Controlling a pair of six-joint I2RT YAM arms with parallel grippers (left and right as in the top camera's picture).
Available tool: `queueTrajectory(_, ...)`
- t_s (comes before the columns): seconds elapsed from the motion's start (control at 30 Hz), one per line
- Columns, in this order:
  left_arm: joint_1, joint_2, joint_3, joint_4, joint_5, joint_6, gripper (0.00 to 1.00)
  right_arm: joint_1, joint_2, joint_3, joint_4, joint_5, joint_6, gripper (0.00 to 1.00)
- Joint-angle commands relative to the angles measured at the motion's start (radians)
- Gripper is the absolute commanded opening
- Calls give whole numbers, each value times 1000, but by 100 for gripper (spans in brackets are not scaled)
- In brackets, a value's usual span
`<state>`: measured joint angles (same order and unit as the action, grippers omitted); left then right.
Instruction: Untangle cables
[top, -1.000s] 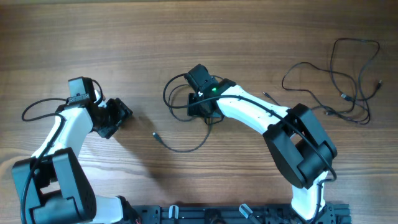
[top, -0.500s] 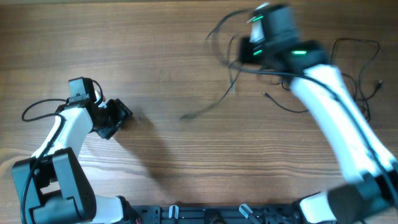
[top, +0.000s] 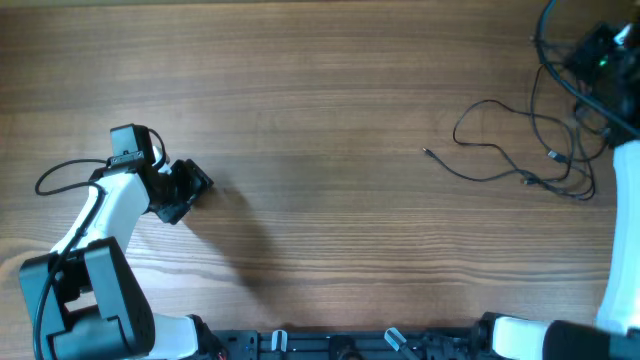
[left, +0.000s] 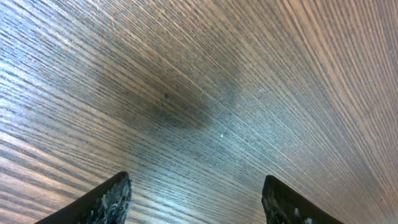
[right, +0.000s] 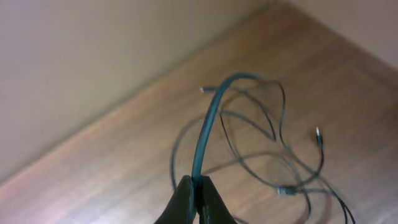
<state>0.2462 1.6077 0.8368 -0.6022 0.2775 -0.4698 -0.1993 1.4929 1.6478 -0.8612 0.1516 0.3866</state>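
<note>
Two-armed robot at a brown wood-grain counter (top: 300, 100): the white-and-black left arm (top: 100, 205) sits at the near left, and the white-and-black right arm (top: 628, 220) reaches along the right edge.

The left claw (left: 196, 186) is released. Its two dark fingertips (left: 112, 199) stand wide apart with only bare wood between them, holding nothing.

The right claw (right: 196, 190), up at the far right corner, is clenched on one thin black cord (right: 211, 118). Its two fingers are pressed together with the cord pinched at their tips, and the cord rises from them in a curve.

Nearer than that claw, a loose tangle of thin black cords (top: 530, 150) lies on the right part of the counter, its loops crossing one another. One metal-tipped plug end (top: 425, 151) trails out to the left of the tangle, toward the middle of the counter. Other small plugs show among the loops.

The count: two arms, two claws, one cord in a grip. How many cords make up the tangle cannot be told, since the strands overlap. The left claw is well apart from every cord.
</note>
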Motion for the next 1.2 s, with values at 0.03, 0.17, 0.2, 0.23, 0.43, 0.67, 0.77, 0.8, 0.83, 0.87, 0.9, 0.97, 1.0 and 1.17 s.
queueTrajectory(0.03, 5, -14, -5, -2, -10, -10, 69, -23, 62, -1, -12, 10, -16, 4)
queueTrajectory(0.17, 5, -14, -5, -2, -10, -10, 69, -105, 63, -1, 5, 62, 68, 5)
queueTrajectory(0.2, 5, -14, -5, -2, -10, -10, 69, -125, 63, -1, 11, 62, 70, 6)
queueTrajectory(0.23, 5, -14, -5, -2, -10, -10, 69, -154, 65, -1, 15, 62, 92, 24)
queueTrajectory(0.43, 4, -14, -5, -3, -9, -10, 69, -212, 84, -13, -23, 31, 110, 61)
queueTrajectory(0.67, -135, -14, -5, 85, -6, -5, 71, -192, 189, -38, -155, -402, 40, 72)
queueTrajectory(0.77, -289, -14, -5, 198, -8, 50, 73, -131, 252, -38, -175, -531, -53, 78)
queueTrajectory(0.8, -351, -14, -5, 235, -26, 51, 75, -100, 270, -39, -176, -546, -78, 80)
queueTrajectory(0.83, -414, -14, -5, 263, -63, 51, 77, -55, 288, -39, -175, -546, -104, 81)
queueTrajectory(0.87, -442, -14, -5, 272, -82, 52, 79, -17, 301, -38, -172, -546, -133, 82)
queueTrajectory(0.9, -517, -14, -5, 285, -142, 90, 79, 51, 317, -38, -169, -533, -180, 84)
queueTrajectory(0.97, -589, -14, -5, 272, -232, 152, 81, 144, 335, -38, -168, -452, -220, 87)
queueTrajectory(1.0, -607, -14, -5, 256, -278, 167, 83, 182, 346, -38, -169, -405, -243, 88)
queueTrajectory(1.17, -594, -14, -5, 82, -376, 150, 91, 349, 409, -45, -211, -286, -255, 90)
